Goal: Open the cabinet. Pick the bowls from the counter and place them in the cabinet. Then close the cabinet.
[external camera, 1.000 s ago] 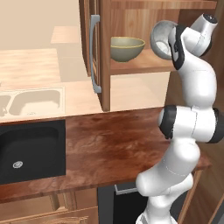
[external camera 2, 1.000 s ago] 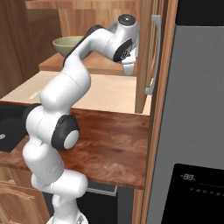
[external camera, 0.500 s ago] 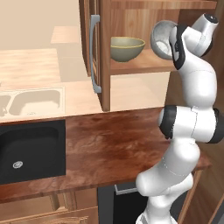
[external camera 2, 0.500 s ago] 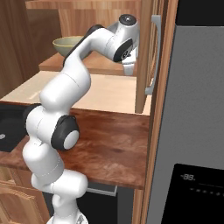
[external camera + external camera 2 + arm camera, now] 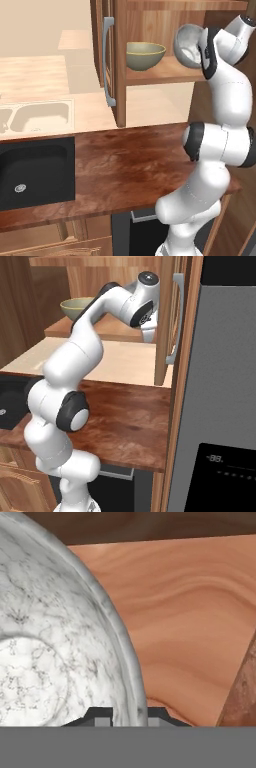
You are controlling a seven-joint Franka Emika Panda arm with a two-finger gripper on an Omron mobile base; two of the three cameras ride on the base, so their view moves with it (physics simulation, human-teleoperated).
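The cabinet (image 5: 111,75) stands open, its wooden shelf (image 5: 160,74) at the arm's height. The olive-yellow bowl (image 5: 145,54) sits upright on the shelf's left part and also shows behind the arm in the right base view (image 5: 77,306). The glossy white-grey bowl (image 5: 187,45) hangs tipped on its side just above the shelf's right part. My gripper (image 5: 129,716) is shut on this bowl's rim (image 5: 131,677), one finger tip on each side of it. In the right base view the hand (image 5: 149,331) reaches in beside the open right door (image 5: 167,321).
The dark reddish-brown counter (image 5: 125,165) lies below, with the black sink (image 5: 35,170) inset at its left. A paler counter with a beige sink (image 5: 35,115) lies behind. A grey fridge (image 5: 225,381) stands close on the right. The left door's handle (image 5: 106,60) juts forward.
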